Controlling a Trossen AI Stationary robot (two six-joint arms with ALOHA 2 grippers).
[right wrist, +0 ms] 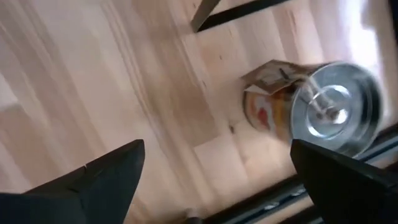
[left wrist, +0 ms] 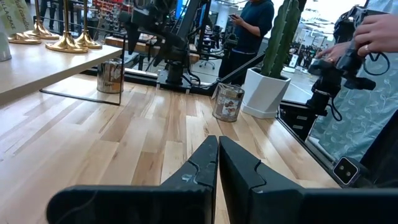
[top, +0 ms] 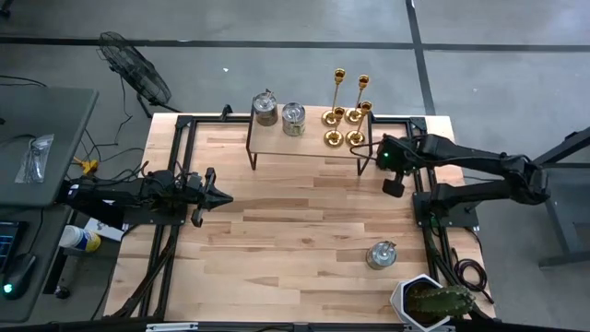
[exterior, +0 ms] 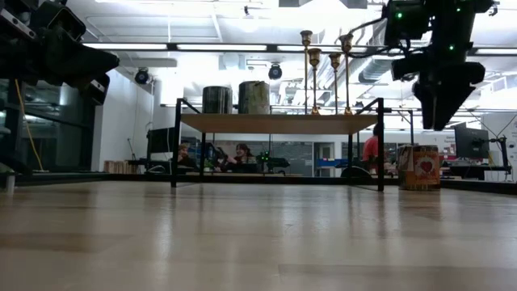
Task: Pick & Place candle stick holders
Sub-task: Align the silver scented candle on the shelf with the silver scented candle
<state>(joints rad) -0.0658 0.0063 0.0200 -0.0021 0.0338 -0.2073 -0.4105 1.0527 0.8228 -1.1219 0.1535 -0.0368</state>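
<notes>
The four brass candle stick holders [top: 347,112] stand upright in a tight cluster at the right end of the raised wooden shelf [top: 304,140], which sits at the far edge of the tabletop [top: 295,240]. Two lidded metal jars [top: 279,112] stand on the left half of the same shelf.

The right pincer [top: 394,187] hangs above the tabletop just beside the shelf's right end, close to the candle stick holders but not touching them. Its fingers [right wrist: 112,171] are spread wide apart and hold nothing. A third lidded jar [top: 381,254] stands on the tabletop near a potted cactus [top: 431,302].

The left pincer [top: 221,197] waits over the left side of the tabletop, well apart from the candle stick holders, its fingers [left wrist: 202,168] pressed together and empty.
</notes>
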